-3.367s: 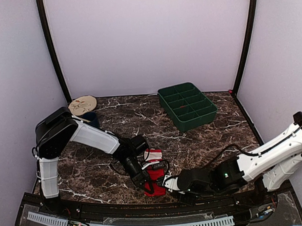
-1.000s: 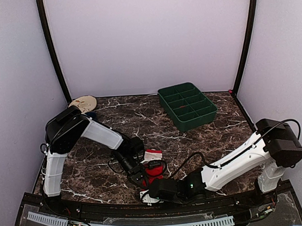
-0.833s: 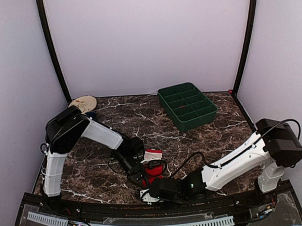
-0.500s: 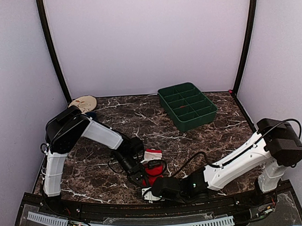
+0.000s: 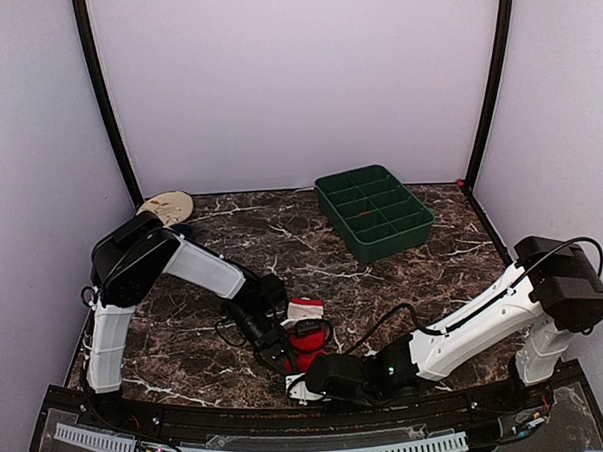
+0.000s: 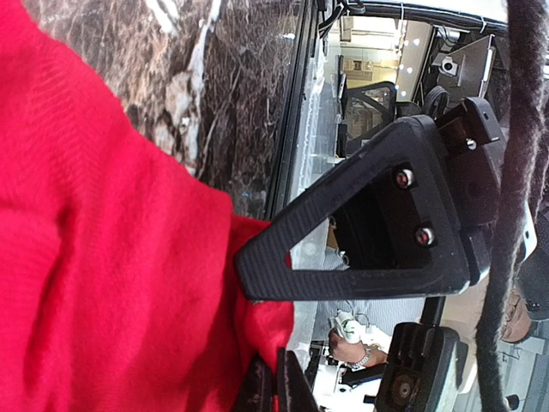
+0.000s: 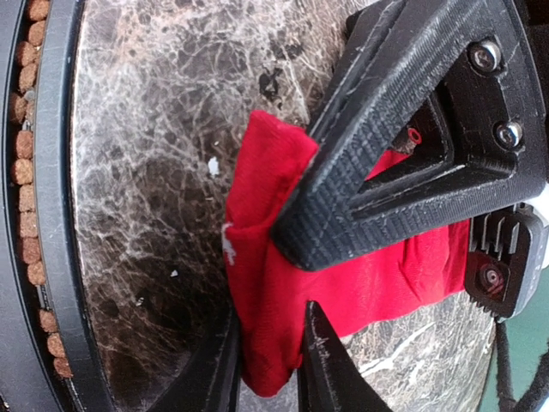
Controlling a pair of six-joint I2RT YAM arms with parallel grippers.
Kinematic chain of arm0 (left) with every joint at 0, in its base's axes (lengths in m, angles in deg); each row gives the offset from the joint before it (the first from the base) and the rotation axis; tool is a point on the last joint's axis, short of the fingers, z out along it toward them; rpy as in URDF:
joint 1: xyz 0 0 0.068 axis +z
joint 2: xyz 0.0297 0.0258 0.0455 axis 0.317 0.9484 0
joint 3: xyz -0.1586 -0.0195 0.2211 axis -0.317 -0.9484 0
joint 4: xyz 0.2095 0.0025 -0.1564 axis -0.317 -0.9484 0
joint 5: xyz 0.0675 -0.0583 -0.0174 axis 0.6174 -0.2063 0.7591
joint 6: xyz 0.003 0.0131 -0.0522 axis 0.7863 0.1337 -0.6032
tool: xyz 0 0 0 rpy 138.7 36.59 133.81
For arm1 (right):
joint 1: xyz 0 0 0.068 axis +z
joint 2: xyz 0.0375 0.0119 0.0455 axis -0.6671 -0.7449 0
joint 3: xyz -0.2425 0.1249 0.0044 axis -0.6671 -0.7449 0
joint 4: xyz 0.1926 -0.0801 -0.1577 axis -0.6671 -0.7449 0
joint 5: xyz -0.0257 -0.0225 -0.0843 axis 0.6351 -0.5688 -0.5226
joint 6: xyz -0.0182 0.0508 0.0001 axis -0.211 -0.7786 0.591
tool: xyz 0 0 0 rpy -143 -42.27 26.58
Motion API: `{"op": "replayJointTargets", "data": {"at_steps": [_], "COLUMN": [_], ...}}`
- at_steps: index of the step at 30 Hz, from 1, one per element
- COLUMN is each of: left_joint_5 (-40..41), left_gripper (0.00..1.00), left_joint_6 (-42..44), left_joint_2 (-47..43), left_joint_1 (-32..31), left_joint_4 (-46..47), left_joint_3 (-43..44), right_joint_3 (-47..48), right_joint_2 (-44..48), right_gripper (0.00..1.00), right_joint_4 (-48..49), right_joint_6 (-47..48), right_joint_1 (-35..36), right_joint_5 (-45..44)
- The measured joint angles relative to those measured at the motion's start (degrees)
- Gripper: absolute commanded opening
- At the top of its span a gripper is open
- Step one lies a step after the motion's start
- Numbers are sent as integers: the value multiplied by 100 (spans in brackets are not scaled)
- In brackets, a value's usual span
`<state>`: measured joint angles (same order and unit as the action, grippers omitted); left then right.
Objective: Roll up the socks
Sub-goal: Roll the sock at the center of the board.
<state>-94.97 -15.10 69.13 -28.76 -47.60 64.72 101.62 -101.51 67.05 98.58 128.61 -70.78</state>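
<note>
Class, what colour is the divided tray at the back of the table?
The tray is dark green, seen best in the top external view.

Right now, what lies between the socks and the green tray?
Only bare marble tabletop lies between the socks and the green tray. The top external view shows that stretch with nothing on it.

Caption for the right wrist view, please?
Right gripper pinches a fold of the red sock on the marble table, left gripper clamped on it too.
</note>
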Motion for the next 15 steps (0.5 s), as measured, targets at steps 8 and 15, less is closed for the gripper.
{"op": "replayJointTargets", "data": {"at_steps": [8, 15], "left_joint_5": [-17, 2], "left_gripper": [3, 30], "left_joint_6": [0, -4], "left_joint_2": [7, 9], "left_joint_1": [7, 15], "left_joint_4": [-9, -22], "left_joint_3": [0, 4], "right_joint_3": [-22, 46], "right_joint_2": [-13, -46], "right_gripper": [1, 0], "right_joint_4": [-24, -81], "right_joint_6": [-109, -234], "right_joint_1": [-22, -87], "right_joint_5": [192, 282]}}
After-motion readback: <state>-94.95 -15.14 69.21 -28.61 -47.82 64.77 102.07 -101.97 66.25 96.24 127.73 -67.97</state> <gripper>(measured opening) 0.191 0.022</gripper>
